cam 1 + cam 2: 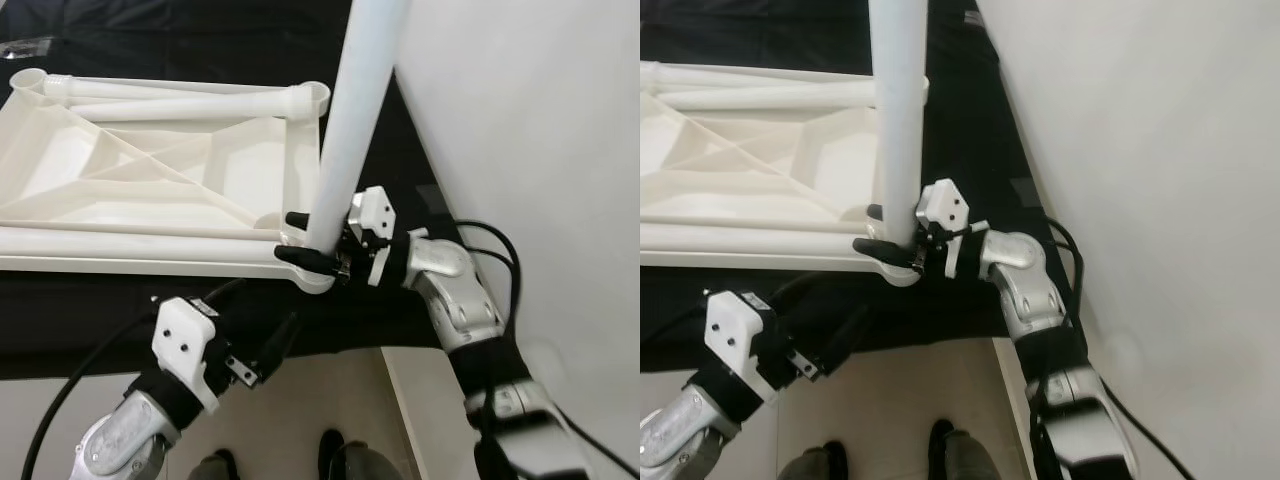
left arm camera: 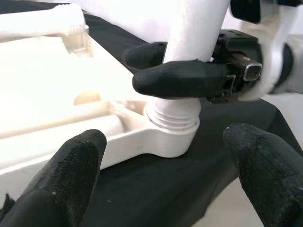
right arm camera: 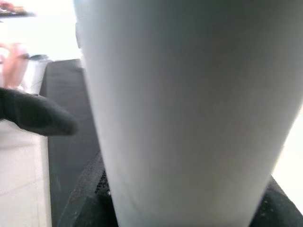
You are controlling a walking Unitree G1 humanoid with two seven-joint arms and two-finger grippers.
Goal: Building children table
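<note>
A white plastic table top (image 1: 150, 180) lies upside down on a black cloth. A white table leg (image 1: 350, 130) stands upright in the near right corner socket (image 2: 170, 137), its threaded base (image 2: 173, 116) partly showing above the socket. My right gripper (image 1: 305, 238) is shut on the table leg just above the socket. My left gripper (image 1: 270, 350) hangs open in front of the cloth's near edge, a little below and left of that corner, holding nothing. Two more white legs (image 1: 190, 100) lie along the far side of the top.
The black cloth (image 1: 90, 320) covers a low platform that ends near me. A white wall (image 1: 540, 150) rises close on the right. Light floor tiles (image 1: 320, 400) lie below, with a person's feet (image 1: 280, 465) showing at the bottom edge.
</note>
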